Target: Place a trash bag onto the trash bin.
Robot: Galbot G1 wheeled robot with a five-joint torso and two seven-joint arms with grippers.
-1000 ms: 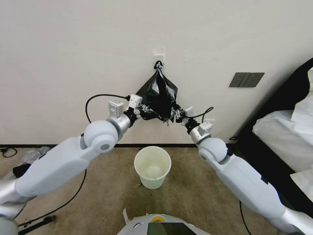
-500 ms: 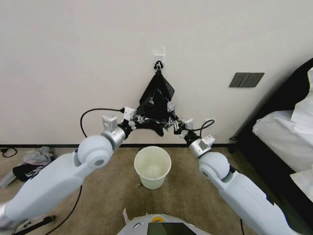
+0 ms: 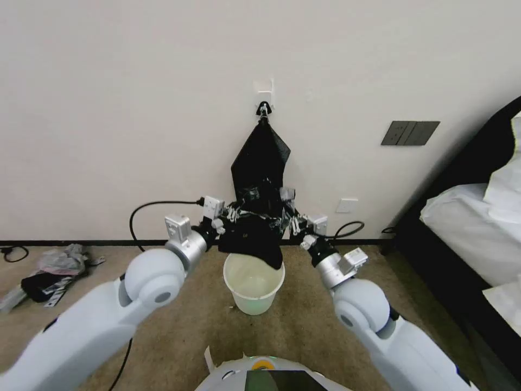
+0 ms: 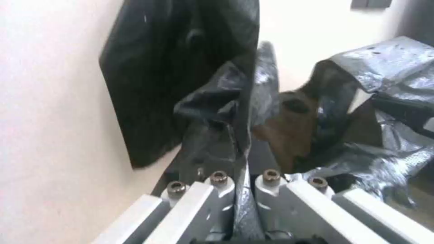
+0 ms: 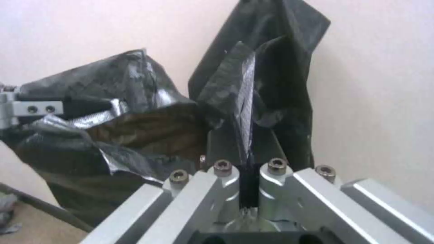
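Both your claws, left claw [image 3: 232, 214] and right claw [image 3: 290, 221], have dropped, clamped on the trash bag [image 3: 252, 239], now just above the trash bin [image 3: 253, 296].

One trash bag [image 3: 255, 239], one trash bin [image 3: 253, 285], two grippers, left gripper [image 3: 232, 213] and right gripper [image 3: 290, 221], one hanging bag bundle [image 3: 259, 160], one wall hook [image 3: 264, 92].

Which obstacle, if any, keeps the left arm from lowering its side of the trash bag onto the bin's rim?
Probably none: the left gripper is shut on the trash bag just above the trash bin, with open carpet around. The right gripper holds the opposite edge.
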